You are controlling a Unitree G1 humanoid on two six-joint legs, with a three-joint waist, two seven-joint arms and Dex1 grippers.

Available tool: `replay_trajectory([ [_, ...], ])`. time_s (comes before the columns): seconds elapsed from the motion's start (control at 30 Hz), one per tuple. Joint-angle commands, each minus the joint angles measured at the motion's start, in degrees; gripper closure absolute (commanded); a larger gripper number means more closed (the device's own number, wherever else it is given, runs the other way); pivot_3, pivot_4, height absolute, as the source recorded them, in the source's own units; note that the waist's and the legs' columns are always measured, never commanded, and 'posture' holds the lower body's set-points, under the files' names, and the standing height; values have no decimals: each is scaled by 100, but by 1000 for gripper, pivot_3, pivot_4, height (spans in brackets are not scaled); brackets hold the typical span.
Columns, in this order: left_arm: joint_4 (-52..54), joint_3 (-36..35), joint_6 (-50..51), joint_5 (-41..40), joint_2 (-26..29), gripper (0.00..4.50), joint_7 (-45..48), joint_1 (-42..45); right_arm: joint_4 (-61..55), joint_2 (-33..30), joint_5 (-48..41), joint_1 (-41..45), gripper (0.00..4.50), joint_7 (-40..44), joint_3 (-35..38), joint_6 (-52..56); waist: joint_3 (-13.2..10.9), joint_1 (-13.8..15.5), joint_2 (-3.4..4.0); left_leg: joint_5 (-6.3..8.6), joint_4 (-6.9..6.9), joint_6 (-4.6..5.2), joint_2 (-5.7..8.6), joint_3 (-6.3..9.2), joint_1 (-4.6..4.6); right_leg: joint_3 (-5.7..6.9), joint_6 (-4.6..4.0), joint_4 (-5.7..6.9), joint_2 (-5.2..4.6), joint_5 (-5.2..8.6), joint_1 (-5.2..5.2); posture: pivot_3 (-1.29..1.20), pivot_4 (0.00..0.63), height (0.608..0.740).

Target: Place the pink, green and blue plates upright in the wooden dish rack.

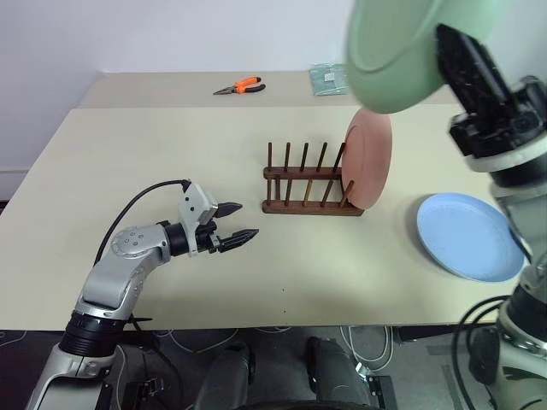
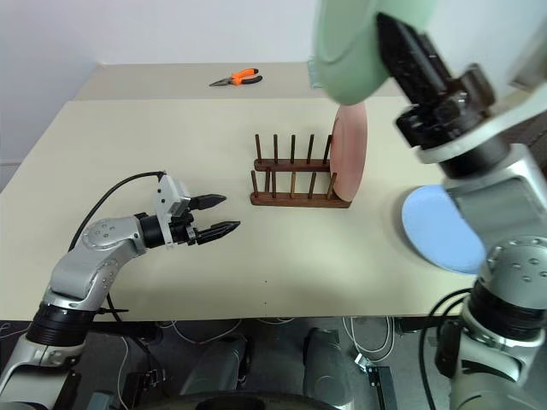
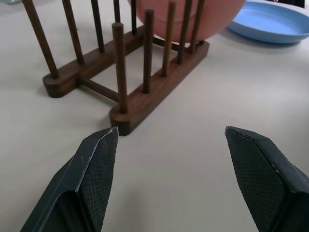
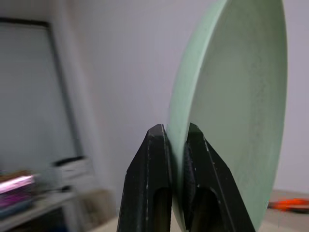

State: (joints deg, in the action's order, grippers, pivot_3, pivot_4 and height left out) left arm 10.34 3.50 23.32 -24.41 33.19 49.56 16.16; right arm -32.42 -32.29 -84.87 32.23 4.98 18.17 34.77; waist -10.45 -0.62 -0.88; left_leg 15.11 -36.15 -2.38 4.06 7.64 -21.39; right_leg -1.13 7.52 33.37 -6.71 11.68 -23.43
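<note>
Green plate (image 4: pixel 231 96) pinched edge-on by right gripper (image 4: pixel 176 140), raised above dish rack (image 1: pixel 308 184) for upright slotting left of pink plate (image 1: pixel 372 158); left gripper (image 1: pixel 232 224) spread, idle.

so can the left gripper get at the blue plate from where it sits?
Probably not directly. The open left gripper sits across the dish rack and the upright pink plate from the blue plate, which lies flat beyond them.

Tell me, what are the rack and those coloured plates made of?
The rack looks like dark stained wood: brown grain shows on its rails and pegs. The pink plate, green plate and blue plate look like matte plastic or a composite, since their surfaces are dull and faintly speckled; the exact material is uncertain.
</note>
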Motion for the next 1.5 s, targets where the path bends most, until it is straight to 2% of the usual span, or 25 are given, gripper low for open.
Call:
replay_trajectory([
  [0.03,385,-148,-13,-85,-21,856,-55,-96,191,73,474,29,4474,-269,-515,178,0,5,0,0,0,0,1,-1,-1,0,0,0,0,0,-1,0,150,740],
  [0.23,785,-116,260,-210,-106,856,-176,-246,782,343,1237,-37,4474,-287,-1034,291,0,5,0,0,0,0,4,-2,-3,0,1,1,0,-1,-3,0,150,740],
  [0.53,840,-147,375,-321,-132,856,-175,-206,1213,420,1898,-161,4474,-173,-1043,582,0,-3,0,0,0,0,5,-3,-1,0,12,6,3,-6,-5,0,150,740],
  [0.67,781,-124,357,-323,-147,856,-149,-167,1147,409,2209,-185,2961,-52,-1066,632,0,-3,0,0,0,0,5,-4,-1,0,10,6,3,-5,-4,0,150,740],
  [0.73,753,-112,353,-318,-160,856,-137,-145,966,312,2653,-146,1818,78,-1097,445,0,-3,0,0,0,0,5,-4,-1,0,11,6,4,-6,-5,0,150,740],
  [0.8,734,-109,359,-321,-177,856,-125,-129,788,225,2918,-116,876,249,-1068,352,0,-2,0,0,0,0,6,-4,-2,0,12,6,4,-6,-5,0,150,740],
  [0.9,713,-82,365,-318,-201,856,-92,-109,449,-133,3210,-111,876,661,-895,237,0,4,1,0,0,0,6,-4,-2,1,13,5,3,-6,-4,0,150,740],
  [0.93,695,-51,356,-303,-216,856,-73,-94,352,-485,2998,-124,876,869,-447,297,-1,10,2,0,-1,0,6,-4,-3,1,14,5,3,-6,-4,0,150,740],
  [1.0,658,-1,341,-287,-239,856,-25,-66,312,-1107,2445,-243,449,1164,480,497,-4,58,2,0,-1,0,7,-3,-6,1,12,1,2,-4,-3,0,150,740],
  [1.03,634,18,338,-288,-252,856,-3,-53,320,-1338,2276,-357,99,1243,839,573,-4,98,0,0,-5,1,7,-2,-10,3,12,-3,1,-4,-2,0,150,740],
  [1.07,606,53,327,-278,-260,856,36,-35,333,-1545,2213,-604,40,1338,1208,651,-1,137,-5,2,-4,3,7,-5,-10,3,11,-7,1,-4,0,0,150,740],
  [1.17,503,169,278,-245,-307,856,169,42,304,-2014,2592,-1692,40,1587,1992,903,10,147,-22,5,1,8,2,-3,-3,12,6,-11,2,2,8,0,150,740],
  [1.23,427,245,252,-244,-357,856,259,123,129,-2140,3006,-2662,40,1884,2148,972,10,142,-23,5,-3,8,2,-6,-4,10,4,-12,1,3,11,0,150,740],
  [1.3,363,376,227,-229,-391,856,400,219,-206,-2183,3558,-3697,40,2160,1927,936,11,142,-19,5,-6,9,3,-17,-3,3,4,-10,-3,3,9,0,150,740],
  [1.37,426,606,138,-163,-386,856,648,310,-425,-2151,4307,-4481,40,2050,1288,808,12,119,-12,5,-5,9,1,-21,-2,3,11,-9,-2,8,6,0,150,740],
  [1.5,668,851,90,-240,-438,856,937,390,-173,-2049,5579,-4943,40,1586,294,610,13,92,-6,6,-7,8,-1,-36,0,-7,19,-7,-5,13,3,0,150,740],
])
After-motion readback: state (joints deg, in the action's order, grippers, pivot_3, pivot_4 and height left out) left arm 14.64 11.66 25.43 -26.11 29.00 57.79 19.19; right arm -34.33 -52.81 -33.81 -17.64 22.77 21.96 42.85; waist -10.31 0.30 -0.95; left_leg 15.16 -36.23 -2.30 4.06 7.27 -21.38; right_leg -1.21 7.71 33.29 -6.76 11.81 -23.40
